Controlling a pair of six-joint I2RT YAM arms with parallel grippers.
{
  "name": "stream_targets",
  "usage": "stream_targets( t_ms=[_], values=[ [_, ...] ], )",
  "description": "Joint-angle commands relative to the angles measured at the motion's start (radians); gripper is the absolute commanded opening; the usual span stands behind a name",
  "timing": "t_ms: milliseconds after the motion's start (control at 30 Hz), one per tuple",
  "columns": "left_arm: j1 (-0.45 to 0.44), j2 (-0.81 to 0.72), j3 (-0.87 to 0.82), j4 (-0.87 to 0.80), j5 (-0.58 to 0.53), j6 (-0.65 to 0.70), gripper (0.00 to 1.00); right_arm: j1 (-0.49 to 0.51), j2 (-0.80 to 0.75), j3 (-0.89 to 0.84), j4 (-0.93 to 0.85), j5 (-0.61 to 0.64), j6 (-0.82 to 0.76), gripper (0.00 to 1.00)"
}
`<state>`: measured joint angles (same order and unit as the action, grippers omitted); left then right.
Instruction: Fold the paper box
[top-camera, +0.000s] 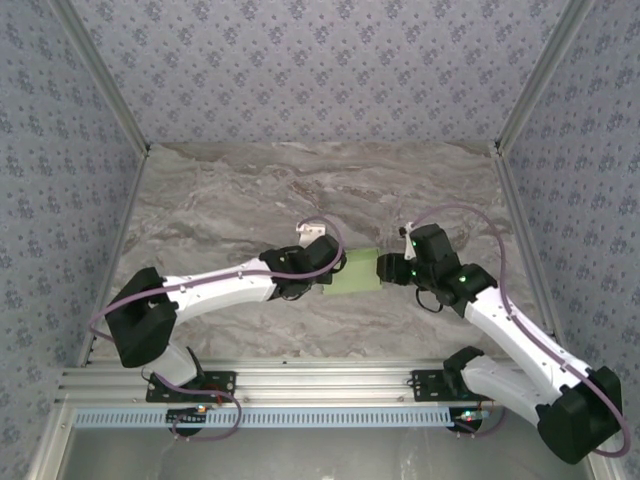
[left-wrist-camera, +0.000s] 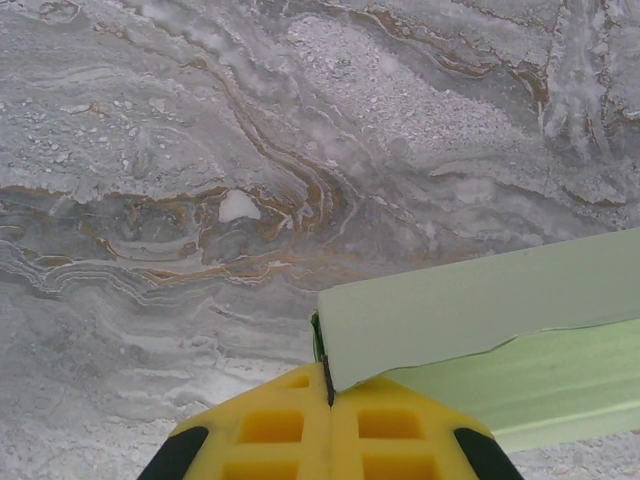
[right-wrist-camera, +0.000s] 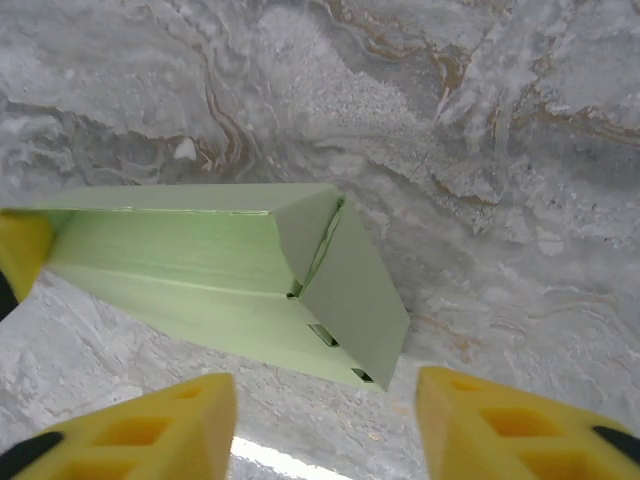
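The paper box (top-camera: 356, 272) is pale green card, partly folded, and sits mid-table between the two arms. In the left wrist view the paper box (left-wrist-camera: 480, 310) has one wall standing up, and my left gripper (left-wrist-camera: 330, 388) is shut on its near corner edge. In the right wrist view the paper box (right-wrist-camera: 200, 270) shows an end flap folded inward with small slots along it. My right gripper (right-wrist-camera: 325, 425) is open just short of that end, touching nothing. A yellow left fingertip (right-wrist-camera: 20, 250) shows at the box's far end. From above, my left gripper (top-camera: 336, 272) and right gripper (top-camera: 386, 268) flank the box.
The marble-patterned table top (top-camera: 300, 190) stretches behind and beside the box. Patterned walls (top-camera: 60, 150) close in the left, back and right. An aluminium rail (top-camera: 300, 385) runs along the near edge by the arm bases.
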<state>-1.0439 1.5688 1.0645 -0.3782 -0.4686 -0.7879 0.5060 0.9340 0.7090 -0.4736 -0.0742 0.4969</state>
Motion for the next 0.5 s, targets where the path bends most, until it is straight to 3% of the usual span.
stream_targets(
  t_ms=[0, 133, 233, 467],
  values=[
    [-0.007, -0.013, -0.048, -0.029, -0.044, -0.004, 0.05, -0.022, -0.043, -0.031, 0.065, -0.017, 0.334, 0.6],
    [-0.007, -0.025, -0.057, -0.021, -0.088, -0.011, 0.05, -0.042, -0.059, -0.094, 0.176, -0.044, 0.717, 0.7],
    [-0.007, -0.026, -0.052, -0.023, -0.114, -0.008, 0.05, -0.038, -0.038, -0.142, 0.337, -0.076, 0.94, 0.72],
    [-0.008, -0.024, -0.036, -0.027, -0.191, -0.004, 0.05, -0.012, 0.054, -0.061, 0.388, -0.021, 1.086, 0.88]
  ],
)
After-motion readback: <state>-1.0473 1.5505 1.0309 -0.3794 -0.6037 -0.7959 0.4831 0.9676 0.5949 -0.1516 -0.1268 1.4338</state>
